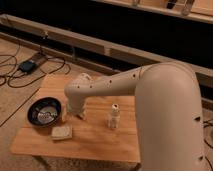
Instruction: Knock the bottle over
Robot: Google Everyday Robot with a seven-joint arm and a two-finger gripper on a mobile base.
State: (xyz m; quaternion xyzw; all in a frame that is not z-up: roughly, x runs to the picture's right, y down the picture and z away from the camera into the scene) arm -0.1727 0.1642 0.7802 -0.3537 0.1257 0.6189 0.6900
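Note:
The bottle (pixel 114 119) is small and clear-whitish with a white cap. It stands upright on the wooden table (pixel 95 142), right of centre. My gripper (pixel 75 114) hangs at the end of the beige arm (pixel 125 82), low over the table. It sits between the black bowl and the bottle, a short way left of the bottle and apart from it.
A black bowl (pixel 45 111) sits at the table's left side. A pale flat sponge-like block (pixel 61 132) lies in front of it. Cables and a small dark box (pixel 26 65) lie on the floor at the back left. A low dark wall runs behind the table.

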